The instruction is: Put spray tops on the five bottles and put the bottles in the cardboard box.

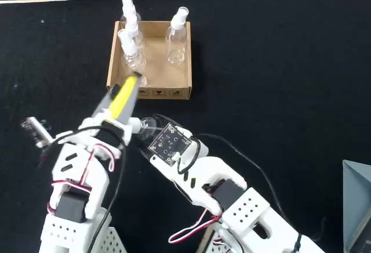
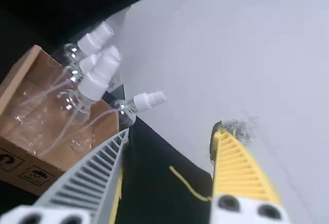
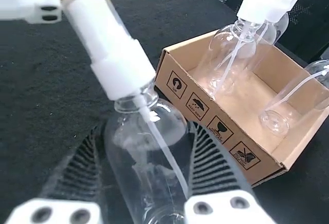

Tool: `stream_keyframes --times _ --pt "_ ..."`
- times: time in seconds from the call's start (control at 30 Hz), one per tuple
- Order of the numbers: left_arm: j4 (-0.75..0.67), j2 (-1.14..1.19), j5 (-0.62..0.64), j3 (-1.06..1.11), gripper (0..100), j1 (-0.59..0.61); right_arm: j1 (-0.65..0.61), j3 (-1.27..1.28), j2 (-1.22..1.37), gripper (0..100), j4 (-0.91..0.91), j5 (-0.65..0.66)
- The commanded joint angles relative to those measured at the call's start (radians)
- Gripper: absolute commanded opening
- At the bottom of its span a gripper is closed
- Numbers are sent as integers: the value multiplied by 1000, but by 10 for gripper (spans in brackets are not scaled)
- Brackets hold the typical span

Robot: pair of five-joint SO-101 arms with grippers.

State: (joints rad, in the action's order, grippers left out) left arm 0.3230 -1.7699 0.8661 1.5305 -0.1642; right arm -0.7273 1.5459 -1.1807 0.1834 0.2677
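My right gripper (image 3: 146, 131) has its jaws clenched on a bottle (image 3: 134, 157) with its spray top (image 3: 110, 49) on, just in front of the cardboard box (image 3: 205, 108). The bottle's base is cut off. My left gripper (image 2: 172, 131) hangs released above the box's front edge. Four capped bottles (image 1: 177, 38) stand inside, overlapping.

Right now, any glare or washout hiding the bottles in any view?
High view: even light, no hard shadows; clear bottles faint against the box, white tops plain. Left wrist view: a big pale washed-out patch past the open left pincer; boxed bottles readable. Right wrist view: small highlights on the held bottle, tube visible inside.
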Motion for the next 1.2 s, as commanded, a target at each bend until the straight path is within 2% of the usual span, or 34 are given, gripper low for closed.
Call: stream_keyframes --times 0.0,0.2,0.33,0.47,0.7,0.93,1.03,1.17 --pt "-14 -15 63 -94 238 104 -23 -7 -30 12 0 -11" --pt "-12 -15 74 -99 238 166 -18 -8 -30 12 -2 -69" --pt "-12 -15 117 -96 237 239 48 -24 -31 12 -3 -129" --pt "-5 -15 117 -74 237 275 104 -54 -31 12 -3 -242" --pt "49 -15 114 -65 237 268 114 -70 -41 12 -5 -270" --pt "51 -15 74 -39 237 263 146 -30 -189 12 -2 -270" --pt "51 -15 68 -33 237 216 175 10 -277 12 -3 -270" --pt "83 -15 -2 -24 237 134 173 64 -387 12 3 -270"
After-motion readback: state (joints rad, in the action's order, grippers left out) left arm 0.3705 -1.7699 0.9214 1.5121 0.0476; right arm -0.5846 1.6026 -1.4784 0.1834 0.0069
